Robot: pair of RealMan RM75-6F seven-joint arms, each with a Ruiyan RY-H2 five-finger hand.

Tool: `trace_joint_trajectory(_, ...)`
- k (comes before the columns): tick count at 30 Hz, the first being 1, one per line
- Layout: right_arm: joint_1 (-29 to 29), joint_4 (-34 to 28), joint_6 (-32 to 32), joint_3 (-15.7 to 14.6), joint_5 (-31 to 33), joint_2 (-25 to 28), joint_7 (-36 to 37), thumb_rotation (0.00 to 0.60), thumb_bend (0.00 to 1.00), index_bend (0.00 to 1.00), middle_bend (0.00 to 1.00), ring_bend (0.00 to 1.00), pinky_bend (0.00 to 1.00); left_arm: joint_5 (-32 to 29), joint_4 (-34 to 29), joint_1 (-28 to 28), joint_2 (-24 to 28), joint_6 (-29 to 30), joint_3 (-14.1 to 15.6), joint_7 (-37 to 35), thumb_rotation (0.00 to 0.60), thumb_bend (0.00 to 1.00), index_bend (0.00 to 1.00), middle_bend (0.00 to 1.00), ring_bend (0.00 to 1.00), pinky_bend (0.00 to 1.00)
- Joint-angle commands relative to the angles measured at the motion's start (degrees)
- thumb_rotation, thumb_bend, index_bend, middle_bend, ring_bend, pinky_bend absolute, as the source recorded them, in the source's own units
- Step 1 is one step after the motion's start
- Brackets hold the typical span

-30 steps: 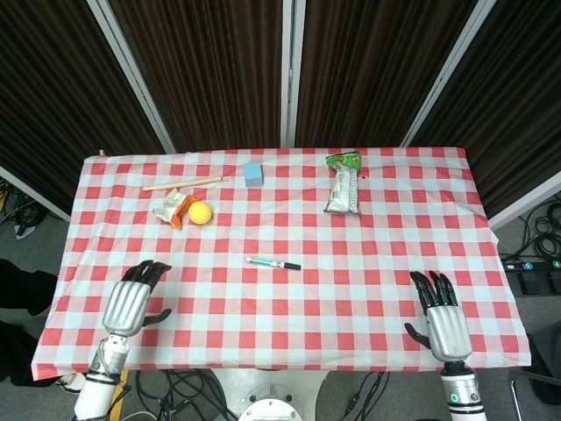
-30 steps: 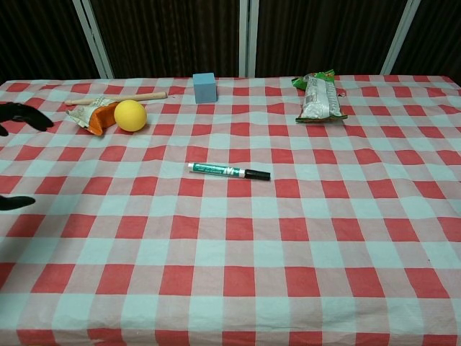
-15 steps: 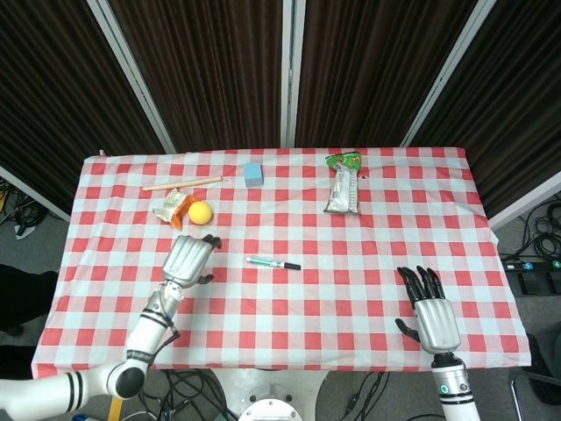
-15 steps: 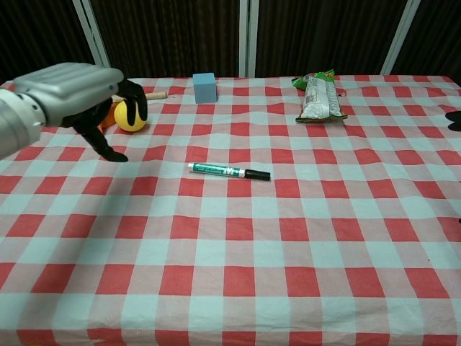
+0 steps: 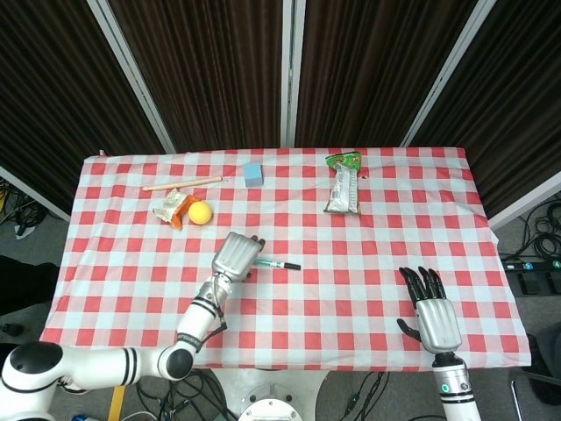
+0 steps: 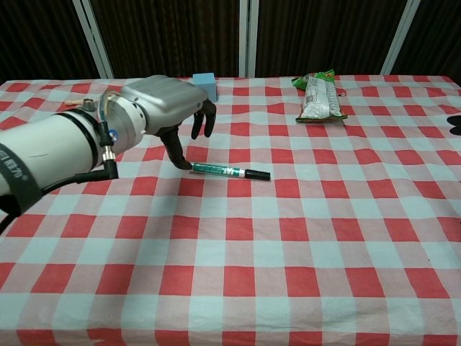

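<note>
A green marker with a black cap (image 5: 273,263) (image 6: 228,171) lies mid-table on the red-checked cloth. My left hand (image 5: 237,255) (image 6: 167,109) hovers over its green end, fingers apart and curved down, one fingertip close to the marker's tip; it holds nothing. My right hand (image 5: 433,313) hovers open and flat near the front right of the table, fingers spread; the chest view shows only a dark fingertip at the right edge (image 6: 454,120).
A yellow ball (image 5: 200,212) and an orange-white wrapper (image 5: 173,209) lie at the back left, with a wooden stick (image 5: 182,182) behind them. A blue cube (image 5: 253,173) (image 6: 204,86) and a snack bag (image 5: 343,189) (image 6: 317,97) sit along the far side.
My left hand has swept from the table's front left corner rightward and forward to just over the marker's green end. The right hand shifted slightly inward, staying open.
</note>
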Motion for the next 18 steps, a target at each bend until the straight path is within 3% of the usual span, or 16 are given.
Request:
trace_joint_trajectory(1,0.2,-0.4,0.1,0.1,-0.1,0.1,-0.2,0.6,0.03,0.02,0.11,0.0,0.0,-1.5,2.1,-2.1,-1.4,-0.6,0.3,0.3,0.6,0.16,0.42,0.43,0.94,0.82)
trace_joint_trajectory(18,0.8,-0.7,-0.6,0.1,0.4,0.3,-0.1,0.6,0.03,0.02,0.11,0.0,0.0,-13.9,11.1,-10.1,-6.0,-2.1,1.2,2.9,0.6,0.22,0.42,0.44,0.96,0.83)
